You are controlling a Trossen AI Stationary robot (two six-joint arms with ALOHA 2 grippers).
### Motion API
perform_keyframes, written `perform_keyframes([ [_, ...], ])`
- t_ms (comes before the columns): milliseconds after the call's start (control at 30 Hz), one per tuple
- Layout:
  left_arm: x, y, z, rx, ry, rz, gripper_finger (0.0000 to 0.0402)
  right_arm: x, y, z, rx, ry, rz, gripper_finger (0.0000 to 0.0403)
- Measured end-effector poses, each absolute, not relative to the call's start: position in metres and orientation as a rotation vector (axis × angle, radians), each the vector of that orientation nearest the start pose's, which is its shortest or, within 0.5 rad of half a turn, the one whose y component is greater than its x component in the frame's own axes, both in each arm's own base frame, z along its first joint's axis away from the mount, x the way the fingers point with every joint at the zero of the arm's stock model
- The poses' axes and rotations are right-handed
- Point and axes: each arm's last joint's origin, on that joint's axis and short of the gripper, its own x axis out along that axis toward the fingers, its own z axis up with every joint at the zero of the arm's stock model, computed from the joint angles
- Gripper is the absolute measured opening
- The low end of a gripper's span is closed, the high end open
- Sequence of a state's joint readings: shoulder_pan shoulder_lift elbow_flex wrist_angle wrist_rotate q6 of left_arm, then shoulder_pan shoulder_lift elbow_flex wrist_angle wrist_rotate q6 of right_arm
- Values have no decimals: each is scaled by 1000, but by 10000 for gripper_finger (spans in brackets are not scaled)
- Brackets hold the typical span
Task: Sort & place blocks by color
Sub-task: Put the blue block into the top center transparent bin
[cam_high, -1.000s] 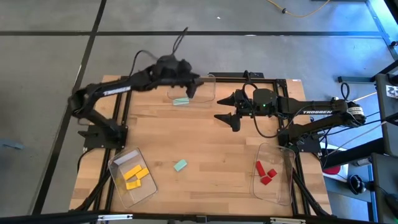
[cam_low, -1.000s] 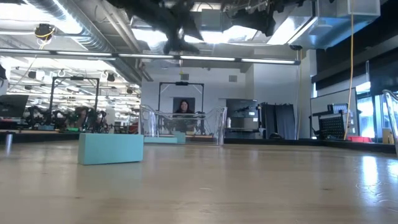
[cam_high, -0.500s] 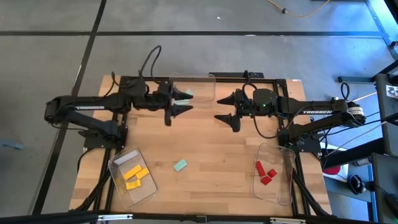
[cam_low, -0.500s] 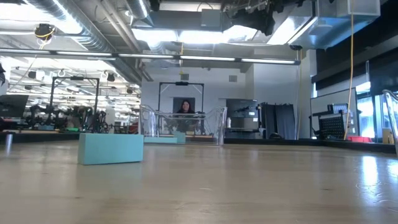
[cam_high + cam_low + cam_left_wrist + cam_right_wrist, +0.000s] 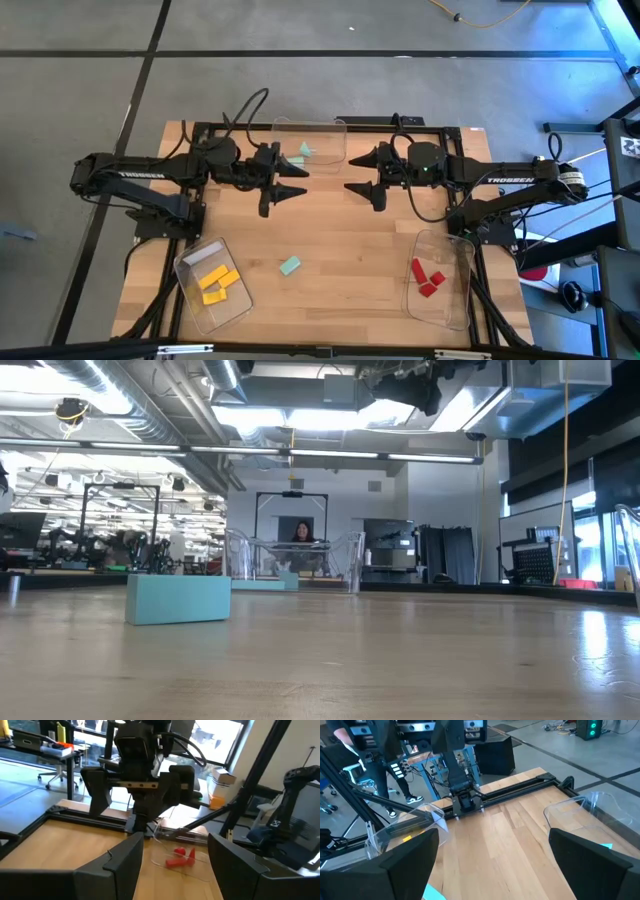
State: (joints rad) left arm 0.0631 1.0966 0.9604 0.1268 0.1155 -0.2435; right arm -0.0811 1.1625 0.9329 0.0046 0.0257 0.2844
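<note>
High view, nearest edge first: a clear bin (image 5: 190, 272) at the near-left corner of the tabletop (image 5: 330, 225) holds the yellow blocks (image 5: 218, 284), and a matching clear bin (image 5: 452, 300) at the near-right corner holds the red blocks (image 5: 428, 277). Between them, well apart from both, a single mint-green block (image 5: 290, 265) lies alone on bare wood with free room on every side; the low view shows it flat on the tabletop. Farther back, the mid-tabletop is bare wood under the two arms. The left tool (image 5: 284, 182) hovers left of centre, its fingers partly open and holding nothing. The right tool (image 5: 364, 178) faces it from right of centre, spread wide and holding nothing, with a clear gap between the two. Each arm carries white lettering that reads TROSSEN. At the far edge a third clear bin (image 5: 335, 132) holds mint-green blocks (image 5: 303, 153). A dark metal frame (image 5: 320, 124) borders the tabletop edges.
</note>
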Motion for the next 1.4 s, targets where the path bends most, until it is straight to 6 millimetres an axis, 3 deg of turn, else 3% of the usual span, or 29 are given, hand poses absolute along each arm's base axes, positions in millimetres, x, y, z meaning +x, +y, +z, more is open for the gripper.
perform_keyframes([
  [333, 247, 15, 364, -233, 2, 64, 213, 261, -22, 327, 288, 202, -136, 380],
  [467, 246, 18, 362, -309, 18, 35, 213, 261, -22, 327, 288, 203, -136, 380],
  [733, 240, 22, 358, -440, 305, 138, 213, 261, -22, 327, 288, 203, -137, 380],
  [900, 230, 20, 347, -625, 486, 260, 213, 261, -22, 327, 289, 204, -137, 380],
  [1100, 232, -9, 322, -768, 714, 315, 213, 261, -22, 327, 290, 205, -146, 380],
  [1400, 272, -80, 258, -836, 1015, 389, 213, 261, -22, 327, 295, 207, -146, 380],
])
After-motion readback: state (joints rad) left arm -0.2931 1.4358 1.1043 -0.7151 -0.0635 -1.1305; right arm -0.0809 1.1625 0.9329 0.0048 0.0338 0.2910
